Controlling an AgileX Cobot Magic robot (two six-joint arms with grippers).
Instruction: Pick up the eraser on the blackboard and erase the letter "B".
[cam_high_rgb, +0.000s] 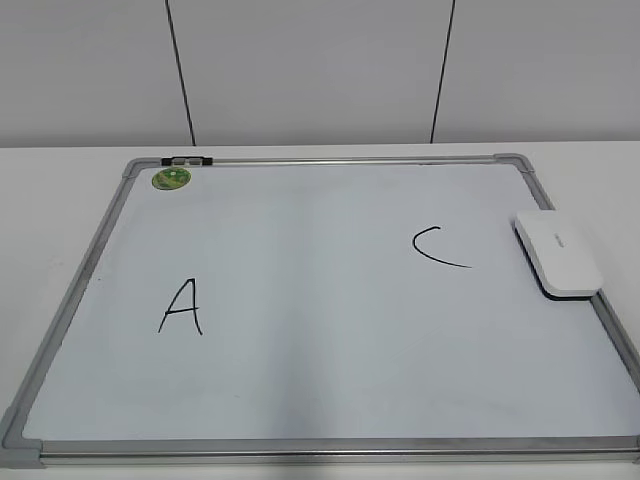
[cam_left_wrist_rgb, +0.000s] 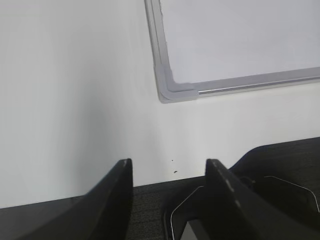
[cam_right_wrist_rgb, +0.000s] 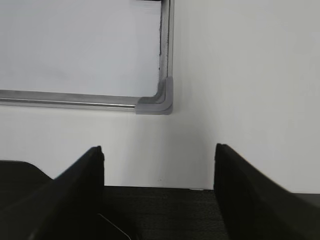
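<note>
a pale panelled wall is seen behind a white table (cam_high_rgb: 60, 190), on which the blackboard (cam_high_rgb: 330, 420), a white dry-erase board in a silver-grey frame, is laid flat. a black "a" (cam_high_rgb: 182, 307) is drawn at its left and a black "c" (cam_high_rgb: 437, 247) toward its right; between them the surface is bare, and no letter "b" can be made out in any view. a round green magnet (cam_high_rgb: 171, 179) is stuck near the far left corner.

the eraser (cam_high_rgb: 558, 252) is found lying on the board's right edge, partly over the frame, just beside the "c". its long axis is set roughly along that right-hand frame rail, running away from the camera and tilted slightly.

neither arm is caught in the exterior view. the left hand (cam_left_wrist_rgb: 169, 172) is held over bare table just short of the board's near left corner, its fingers spread and nothing between them. the right hand (cam_right_wrist_rgb: 159, 159) is held likewise off the near right corner, spread wider and empty, touching nothing. the eraser is judged to lie ahead of the right hand, farther along the same edge, so the right arm is taken to be the nearer one, with a grip across the eraser's short side called for.
</note>
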